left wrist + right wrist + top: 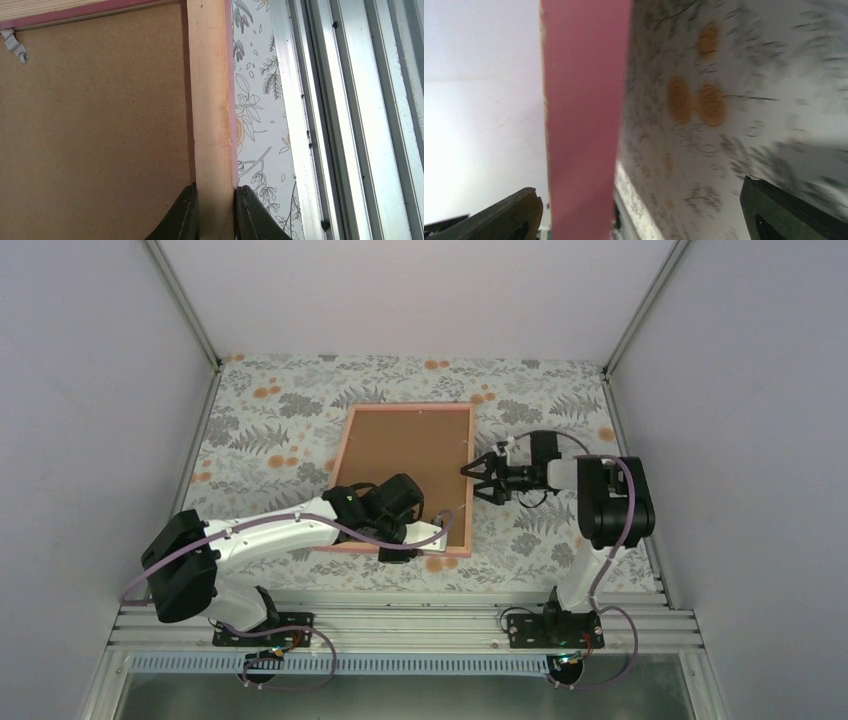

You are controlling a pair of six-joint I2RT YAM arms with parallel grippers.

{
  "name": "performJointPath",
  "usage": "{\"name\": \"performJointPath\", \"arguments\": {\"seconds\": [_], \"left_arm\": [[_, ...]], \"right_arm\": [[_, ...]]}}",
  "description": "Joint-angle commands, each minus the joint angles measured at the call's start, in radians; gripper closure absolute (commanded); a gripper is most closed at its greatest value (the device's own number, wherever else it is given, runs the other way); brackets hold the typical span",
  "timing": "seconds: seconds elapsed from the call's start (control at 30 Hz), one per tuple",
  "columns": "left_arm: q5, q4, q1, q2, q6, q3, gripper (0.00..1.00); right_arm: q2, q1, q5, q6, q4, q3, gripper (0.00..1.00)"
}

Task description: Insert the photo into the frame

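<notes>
Left arm: it reaches in from your left, and the left gripper sits at the near edge of the frame.
Left fingers: they are pressed onto the frame's near rail, one finger on the inner side by the board and the other on the pink outer side. You have a pinch on the wood there.
Frame: it lies in the middle of the counter, back side up, on the leaf-printed cloth. From these views you cannot tell whether it rests fully flat.
Backing board: a brown board fills the frame's opening. A small metal tab shows at one corner in the left wrist view.
Counter edge: silver metal rails run just beyond the cloth on the near side.
Right arm: the right gripper points at the frame's right rail from the side.
Right fingers: they are spread wide. The right wrist view is blurred, but the pink rail stands between them, closer to one finger than the other, and neither is clamped on it.
</notes>
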Motion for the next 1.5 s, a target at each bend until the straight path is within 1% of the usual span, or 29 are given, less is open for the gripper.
{"name": "performJointPath", "arguments": {"seconds": [0.0, 0.07, 0.13, 0.37, 0.57, 0.63, 0.73, 0.83, 0.9, 1.07, 1.1, 1.17, 1.3, 1.4, 1.47], "left_arm": [[0.039, 0.070, 0.003, -0.010, 0.022, 0.068, 0.98], [0.036, 0.074, 0.003, -0.011, 0.018, 0.066, 0.98], [0.032, 0.080, 0.003, -0.013, 0.014, 0.066, 0.98], [0.009, 0.101, 0.005, -0.013, 0.015, 0.051, 0.98], [0.006, 0.107, 0.006, -0.012, 0.011, 0.057, 0.98], [0.011, 0.104, 0.006, -0.011, 0.010, 0.068, 0.98], [0.025, 0.104, 0.006, -0.009, 0.008, 0.081, 0.98], [0.032, 0.108, 0.005, -0.007, 0.003, 0.083, 0.98], [0.034, 0.109, 0.005, -0.006, 0.002, 0.080, 0.98], [0.010, 0.102, 0.005, -0.012, 0.013, 0.083, 0.97], [-0.003, 0.099, 0.006, -0.015, 0.015, 0.083, 0.93], [-0.027, 0.091, 0.010, -0.034, 0.027, 0.079, 0.82], [-0.055, 0.070, 0.048, -0.079, 0.038, 0.075, 0.52], [-0.042, 0.052, 0.119, -0.113, 0.036, 0.091, 0.35], [-0.026, 0.044, 0.184, -0.135, 0.033, 0.111, 0.25]], "right_arm": [[0.052, 0.057, -0.185, 0.042, 0.024, 0.067, 0.04], [0.067, 0.068, -0.213, 0.036, 0.022, 0.082, 0.08], [0.072, 0.072, -0.216, 0.039, 0.023, 0.089, 0.17], [0.076, 0.079, -0.250, 0.092, 0.064, 0.086, 0.39], [0.014, 0.081, -0.244, 0.171, 0.140, 0.032, 0.52], [0.006, 0.086, -0.242, 0.185, 0.149, 0.019, 0.52], [0.001, 0.098, -0.243, 0.195, 0.156, 0.011, 0.43], [0.006, 0.108, -0.241, 0.195, 0.155, 0.014, 0.42], [0.012, 0.108, -0.242, 0.191, 0.151, 0.023, 0.48], [0.006, 0.106, -0.234, 0.154, 0.108, 0.047, 0.66], [0.000, 0.105, -0.233, 0.154, 0.105, 0.048, 0.69], [-0.020, 0.103, -0.232, 0.155, 0.101, 0.046, 0.73], [-0.057, 0.096, -0.239, 0.163, 0.087, 0.056, 0.77], [-0.092, 0.089, -0.240, 0.153, 0.054, 0.086, 0.83], [-0.112, 0.083, -0.241, 0.139, 0.021, 0.112, 0.88]]}}
